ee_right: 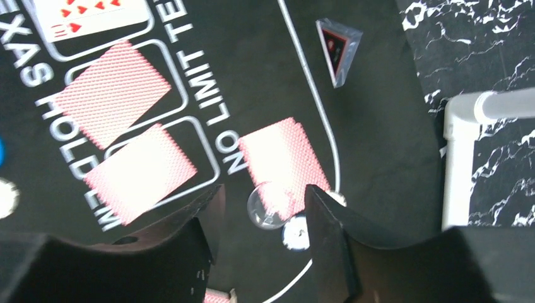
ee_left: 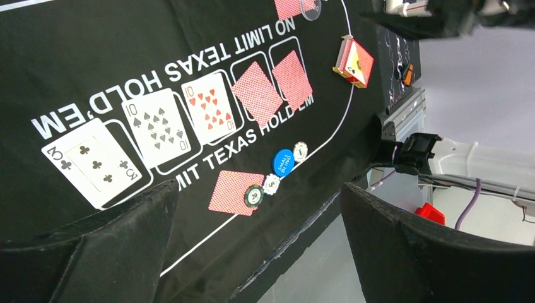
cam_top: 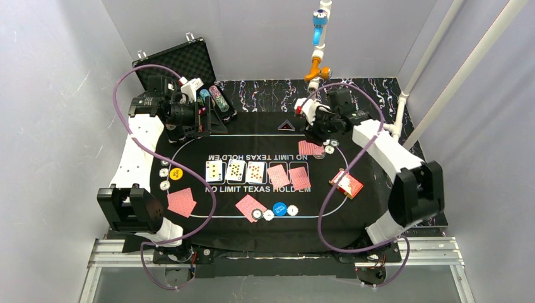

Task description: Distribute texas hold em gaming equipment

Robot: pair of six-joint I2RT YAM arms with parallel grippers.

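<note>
On the black mat, three face-up cards [cam_top: 236,169] and two red-backed cards [cam_top: 289,176] lie in the printed row. Red-backed card pairs lie at the left [cam_top: 182,202], front [cam_top: 250,207] and far right [cam_top: 310,148]. The red deck [cam_top: 346,184] lies at the right. A blue button [cam_top: 279,209] and striped chips [cam_top: 262,214] sit beside the front pair, and a yellow button [cam_top: 176,173] sits near the left pair. My right gripper [ee_right: 264,194] is open, low over the far right pair [ee_right: 281,158], with a clear disc [ee_right: 265,208] and a white chip [ee_right: 295,232] between its fingers. My left gripper [ee_left: 258,186] is open and empty, up by the case.
The open black foam-lined case [cam_top: 183,63] stands at the back left with chip tubes [cam_top: 219,98] beside it. A triangular marker [cam_top: 287,125] lies at the mat's far edge. White pipes [cam_top: 404,101] stand at the back right. White chips [cam_top: 164,172] sit left of the yellow button.
</note>
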